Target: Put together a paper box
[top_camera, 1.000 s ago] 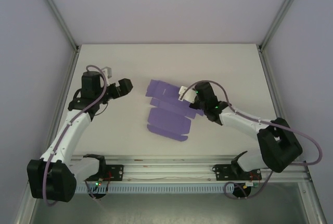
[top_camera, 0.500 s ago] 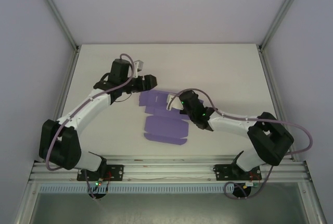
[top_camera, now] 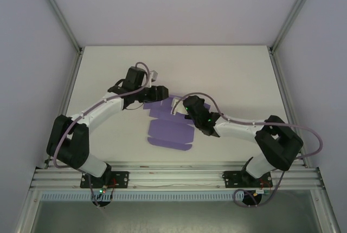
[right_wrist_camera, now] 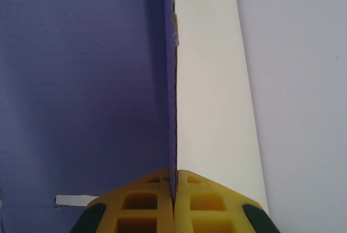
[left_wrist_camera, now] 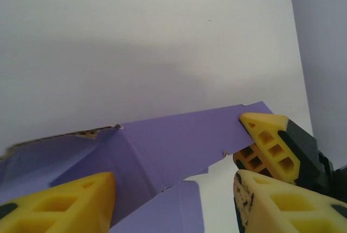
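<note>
Top view: paper box (top_camera: 169, 131) lying mostly flat at mid counter (top_camera: 238, 73), far flaps between left tool (top_camera: 162, 94) and right tool (top_camera: 180, 107).

Left wrist: fingers (left_wrist_camera: 65, 206) spread apart, straddling a purple flap, gripping nothing.

Right wrist: pads (right_wrist_camera: 206, 200) pressed together on the thin edge of an upright flap.

Likely light, springy and easily creased; best pinched gently at flap edges, close to the score lines.

Box (left_wrist_camera: 173, 141): purple card, unfolded, with creased panels, flaps and a ragged edge at upper left. Table (left_wrist_camera: 135, 38): white, bare beyond the card. Left gripper (left_wrist_camera: 173, 206): yellow ribbed fingers (left_wrist_camera: 59, 203) wide apart at the lower corners, card between them. Right gripper (left_wrist_camera: 263, 143): yellow tip, black body, touching the far panel's right corner.
</note>
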Available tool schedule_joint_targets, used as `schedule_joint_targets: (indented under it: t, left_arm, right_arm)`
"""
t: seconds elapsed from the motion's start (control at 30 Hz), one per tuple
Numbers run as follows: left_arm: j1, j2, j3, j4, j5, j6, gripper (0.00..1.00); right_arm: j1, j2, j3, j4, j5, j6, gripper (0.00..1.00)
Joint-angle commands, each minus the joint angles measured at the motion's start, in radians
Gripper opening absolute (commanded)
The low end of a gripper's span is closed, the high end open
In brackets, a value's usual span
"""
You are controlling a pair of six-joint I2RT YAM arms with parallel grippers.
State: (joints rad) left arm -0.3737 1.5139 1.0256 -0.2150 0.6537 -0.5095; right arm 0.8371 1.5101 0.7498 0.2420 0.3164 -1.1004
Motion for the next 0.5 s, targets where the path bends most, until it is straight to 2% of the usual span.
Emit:
schedule_joint_targets:
  t: [0.0,0.07,0.27,0.4,0.47]
  left_arm:
    - [-0.025,0.006,-0.044,0.119,0.024,-0.082,0.57]
    - [-0.036,0.016,-0.057,0.154,0.021,-0.113,0.55]
    - [-0.052,0.007,-0.134,0.384,0.013,-0.247,0.36]
    - [-0.059,0.002,-0.150,0.411,-0.036,-0.286,0.20]
    - [-0.066,-0.005,-0.159,0.409,-0.052,-0.294,0.17]
  right_arm:
    - [0.016,-0.033,-0.030,0.066,-0.030,0.032,0.00]
    - [0.017,-0.042,-0.044,0.083,-0.051,0.043,0.00]
    - [0.028,-0.066,-0.074,0.083,-0.094,0.055,0.00]
    - [0.033,-0.080,-0.096,0.085,-0.093,0.048,0.00]
    - [0.035,-0.093,-0.105,0.083,-0.102,0.055,0.00]
